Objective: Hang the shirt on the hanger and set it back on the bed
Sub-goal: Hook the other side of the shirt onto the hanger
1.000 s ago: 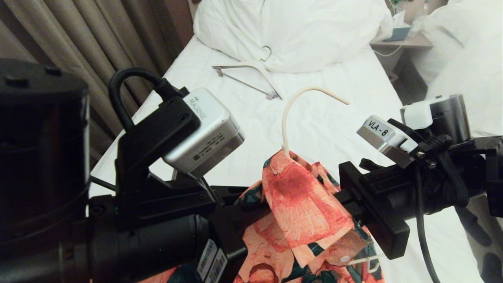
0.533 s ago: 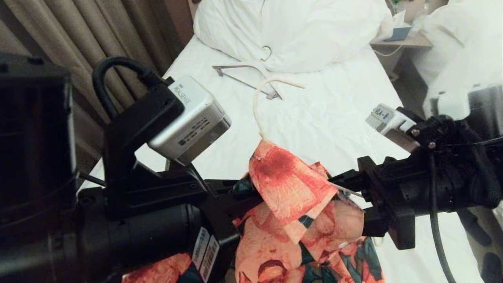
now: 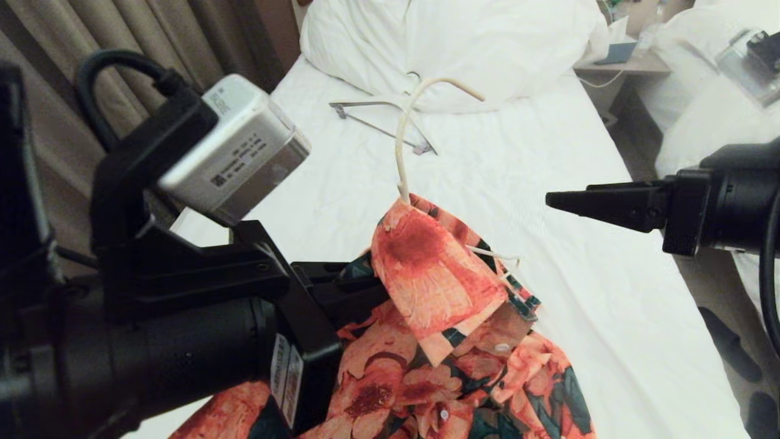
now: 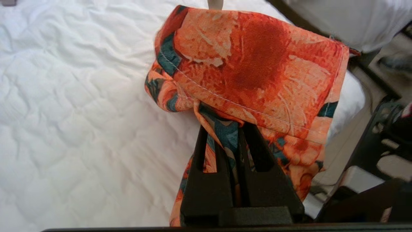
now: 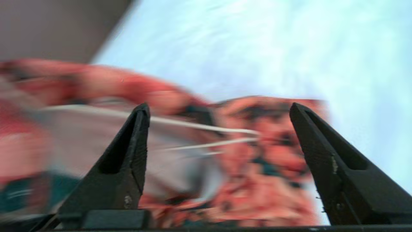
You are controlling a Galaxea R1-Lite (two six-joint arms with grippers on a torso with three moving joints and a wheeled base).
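Observation:
The shirt (image 3: 426, 286), orange-coral flowers with dark green leaves, hangs bunched over the near end of the bed (image 3: 548, 152). The cream hanger (image 3: 401, 143) sticks its thin hook up out of the collar, and one slim arm pokes out at the shirt's right side. My left gripper (image 3: 359, 286) is shut on a fold of shirt (image 4: 257, 64) just under the collar, its tips (image 4: 225, 129) pinching the cloth. My right gripper (image 3: 557, 200) stands open to the right of the shirt, apart from it. Between its spread fingers (image 5: 219, 108) I see the hanger arm (image 5: 193, 127) and shirt (image 5: 273, 154).
A slim grey hanger (image 3: 384, 125) lies near the big white pillows (image 3: 475, 49) at the bed's head. Curtains (image 3: 152, 49) run along the left. A nightstand (image 3: 621, 58) and another white bed (image 3: 719, 110) are at the right.
My right gripper has opened, let go at the shirt's right side and pulled back to the right, rolling as it went. The hanger hook has swung toward the pillows. The left grip holds.

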